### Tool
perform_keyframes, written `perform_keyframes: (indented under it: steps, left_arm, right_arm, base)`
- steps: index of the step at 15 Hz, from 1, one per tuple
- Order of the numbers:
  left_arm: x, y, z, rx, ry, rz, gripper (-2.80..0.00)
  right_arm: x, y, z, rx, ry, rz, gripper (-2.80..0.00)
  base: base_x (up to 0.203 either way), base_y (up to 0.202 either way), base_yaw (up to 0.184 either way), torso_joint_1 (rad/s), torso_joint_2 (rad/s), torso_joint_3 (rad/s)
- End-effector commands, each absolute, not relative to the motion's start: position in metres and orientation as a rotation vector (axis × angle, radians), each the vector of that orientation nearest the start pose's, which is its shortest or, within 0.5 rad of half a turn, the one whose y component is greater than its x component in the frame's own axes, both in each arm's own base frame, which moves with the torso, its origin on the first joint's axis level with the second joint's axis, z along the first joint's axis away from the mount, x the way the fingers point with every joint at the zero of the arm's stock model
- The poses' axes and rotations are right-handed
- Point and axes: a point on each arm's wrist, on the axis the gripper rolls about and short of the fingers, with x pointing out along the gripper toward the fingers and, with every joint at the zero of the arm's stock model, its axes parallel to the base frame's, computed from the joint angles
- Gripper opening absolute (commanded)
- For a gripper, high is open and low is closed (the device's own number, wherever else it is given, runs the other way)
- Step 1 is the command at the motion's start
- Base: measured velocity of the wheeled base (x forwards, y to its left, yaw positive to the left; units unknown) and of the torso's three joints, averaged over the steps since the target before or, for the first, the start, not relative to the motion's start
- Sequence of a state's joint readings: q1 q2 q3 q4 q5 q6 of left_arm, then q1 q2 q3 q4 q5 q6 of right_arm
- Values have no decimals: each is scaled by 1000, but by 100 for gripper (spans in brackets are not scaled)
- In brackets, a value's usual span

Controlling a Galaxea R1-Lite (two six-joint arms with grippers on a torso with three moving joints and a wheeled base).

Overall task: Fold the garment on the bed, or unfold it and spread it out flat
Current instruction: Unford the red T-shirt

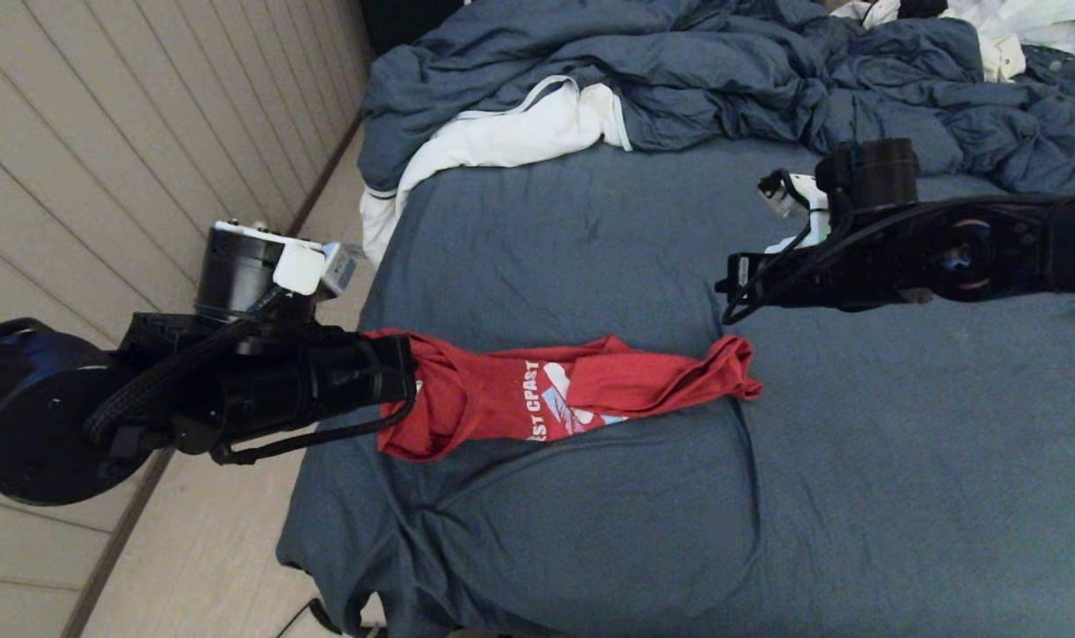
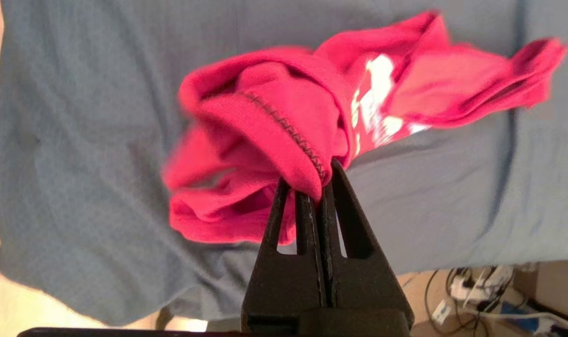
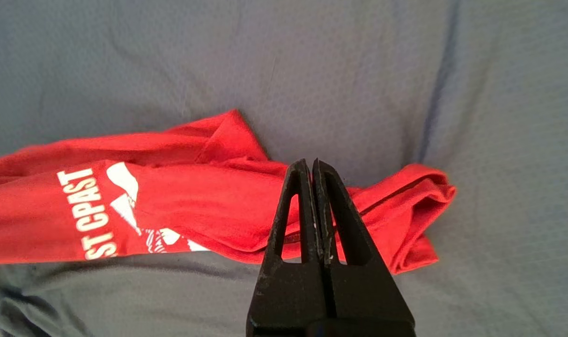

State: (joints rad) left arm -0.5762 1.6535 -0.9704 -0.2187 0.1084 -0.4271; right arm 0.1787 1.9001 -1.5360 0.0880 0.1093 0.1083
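Observation:
The garment (image 1: pixel 502 399), a red T-shirt with white print showing, lies bunched into a long strip across the front of the bed (image 1: pixel 546 221). My left gripper (image 1: pixel 410 372) is at the bed's left side, shut on the shirt's left end. In the left wrist view the fingertips (image 2: pixel 330 180) pinch a stitched hem of the garment (image 2: pixel 274 121), lifted off the sheet. My right gripper (image 1: pixel 734 288) hovers just above the strip's right end, shut and holding nothing. In the right wrist view it (image 3: pixel 312 163) hangs over the garment (image 3: pixel 195 206) without touching it.
A rumpled blue duvet (image 1: pixel 723 80) is heaped along the far side of the bed, with a white cloth (image 1: pixel 510 133) at its left. The bed's left edge drops to a pale floor (image 1: pixel 191 549). Cables (image 2: pixel 475 290) lie on the floor below the bed edge.

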Motion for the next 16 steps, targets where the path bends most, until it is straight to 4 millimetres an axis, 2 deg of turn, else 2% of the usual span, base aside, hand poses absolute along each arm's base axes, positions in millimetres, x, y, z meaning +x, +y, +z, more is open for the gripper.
perform_keyframes:
  steps: [1, 3, 6, 11, 13, 15, 16]
  left_arm:
    - [253, -161, 173, -228, 617, -334, -280]
    - [251, -159, 146, -221, 666, -335, -280]
    - [246, -156, 127, -244, 609, -371, -280]
    - [247, -155, 114, -254, 642, -354, -280]
    - [252, -152, 110, -270, 641, -327, -280]
    - [250, -150, 116, -290, 611, -327, -280]
    - [248, -148, 118, -294, 606, -330, -280]
  right_arm:
    - [379, 78, 235, 86, 503, 274, -280]
    - [384, 90, 221, 78, 542, 294, -280]
    - [389, 104, 203, 65, 590, 318, -280]
    - [383, 146, 179, 32, 654, 385, -280]
    - [381, 157, 177, 43, 648, 368, -280]
    - [385, 174, 178, 34, 598, 365, -280]
    - [386, 180, 185, 25, 566, 354, 0]
  base:
    - [0, 0, 0, 0, 0, 0]
    - [0, 0, 0, 0, 0, 0]
    - [0, 0, 0, 0, 0, 0]
    - [0, 0, 0, 0, 0, 0]
    - [0, 0, 0, 0, 0, 0]
    - [0, 0, 0, 0, 0, 0]
    - [0, 0, 0, 0, 0, 0]
